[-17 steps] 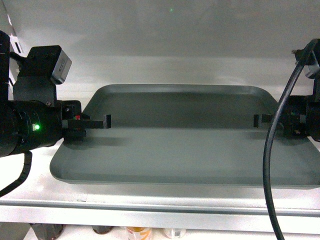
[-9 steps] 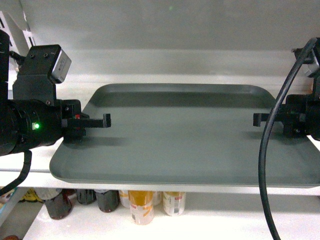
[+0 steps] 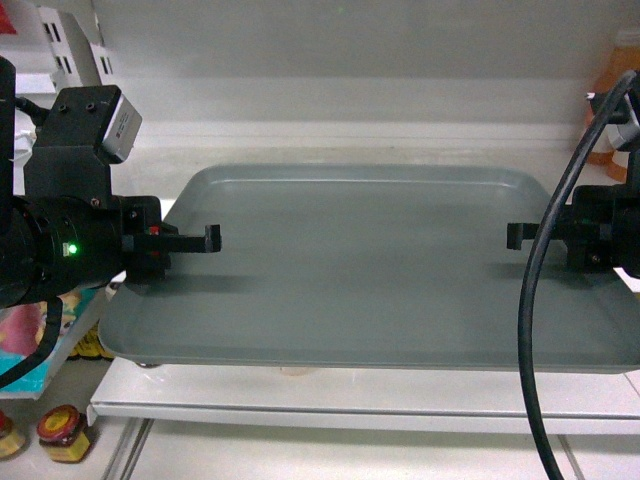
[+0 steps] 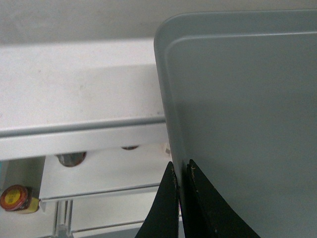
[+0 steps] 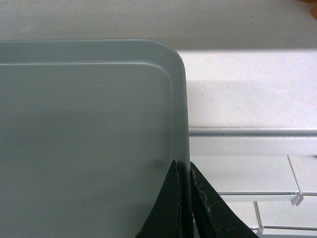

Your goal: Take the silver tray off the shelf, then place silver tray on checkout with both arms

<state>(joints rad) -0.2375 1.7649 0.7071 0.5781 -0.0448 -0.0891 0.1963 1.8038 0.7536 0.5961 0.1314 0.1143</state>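
Two end effectors [image 3: 205, 240] [image 3: 515, 237] clamp one silver tray [image 3: 370, 270]

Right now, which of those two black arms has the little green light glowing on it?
The left arm, at the left of the head view, gripping the tray's left rim. The right arm shows no light.

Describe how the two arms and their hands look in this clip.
Both arms are bulky and black. The left arm shows a small green light, a red spot near the wrist and a grey-faced camera block on top. A thick black cable loops before the right arm. Each hand (left hand, right hand) has thin black tapered fingers.
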